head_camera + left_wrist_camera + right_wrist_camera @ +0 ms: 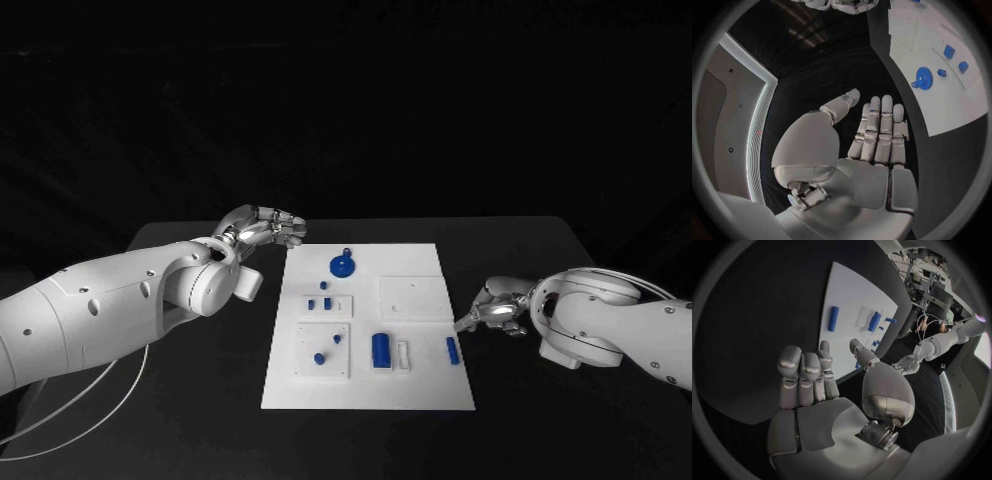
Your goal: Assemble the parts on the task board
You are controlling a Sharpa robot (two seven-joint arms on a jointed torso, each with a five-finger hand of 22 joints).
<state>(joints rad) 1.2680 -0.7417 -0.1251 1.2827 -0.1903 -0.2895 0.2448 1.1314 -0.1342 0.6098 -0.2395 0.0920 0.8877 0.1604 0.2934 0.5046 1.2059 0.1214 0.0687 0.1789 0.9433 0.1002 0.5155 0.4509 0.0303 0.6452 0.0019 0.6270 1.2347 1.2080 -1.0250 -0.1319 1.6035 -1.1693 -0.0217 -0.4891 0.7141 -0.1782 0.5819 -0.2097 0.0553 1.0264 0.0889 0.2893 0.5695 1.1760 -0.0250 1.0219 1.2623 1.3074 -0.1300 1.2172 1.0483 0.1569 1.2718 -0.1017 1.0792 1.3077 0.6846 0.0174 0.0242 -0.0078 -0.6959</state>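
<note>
- Task board (411, 390) lies flat mid-table, blue parts on it: round gear-like part (343, 265) near far edge, ribbed cylinder (381, 350) and slim bar (453, 349) toward near right.
- Left hand (267, 228) off board's far-left corner, fingers extended, holding nothing.
- Right hand (495, 312) just beside board's right edge, fingers apart, empty.

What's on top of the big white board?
The task board holds small blue parts: a round one near the far edge, and long ones nearer. Nothing shows what lies underneath the board.
</note>
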